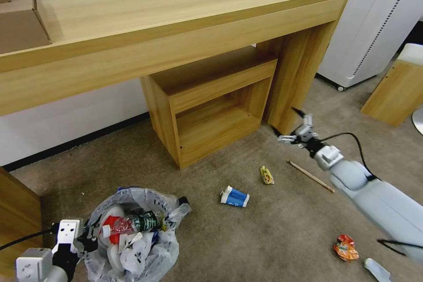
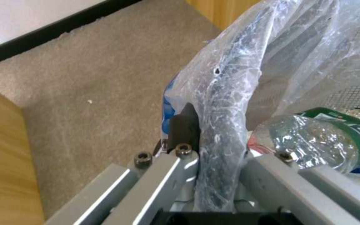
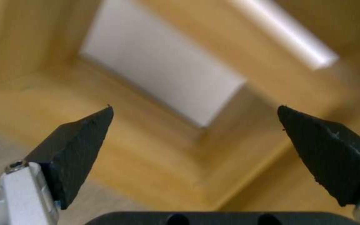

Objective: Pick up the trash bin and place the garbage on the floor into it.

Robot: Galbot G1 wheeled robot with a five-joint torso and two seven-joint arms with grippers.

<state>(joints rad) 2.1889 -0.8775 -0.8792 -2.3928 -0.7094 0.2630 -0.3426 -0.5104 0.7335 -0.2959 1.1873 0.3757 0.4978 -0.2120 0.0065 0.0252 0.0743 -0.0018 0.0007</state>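
We cannot make out the base of the trash bin (image 1: 132, 238), which is cut off at the lower edge of the head view, and its dark frame shows only as a curved band under the crinkly bag in the left wrist view. Our left claw (image 1: 90, 233) is pinched on the bin's rim (image 2: 219, 131), one black finger (image 2: 184, 126) pressed against the outside of the plastic-covered rim, the other finger hidden behind the bag. Just past that claw, inside the bin, we see a clear bottle with a green label (image 2: 326, 137), a red wrapper, white crumpled pieces and a bit of blue, piled near the top; what lies beneath them is hidden. Our right claw (image 1: 290, 128) hangs spread wide above the floor (image 1: 211, 229), near the foot of the desk (image 1: 176, 22) leg, its two black fingertips (image 3: 80, 143) well apart with nothing between them, facing a blurred wooden cubby. Below and behind this claw a thin wooden stick (image 1: 310, 176) lies on the carpet; farther toward the bin rest a yellow scrap (image 1: 266, 175) and a blue-white carton (image 1: 235, 197). Beside the right arm lie an orange wrapper (image 1: 346, 247) and a white object (image 1: 376, 269), partly cut off.
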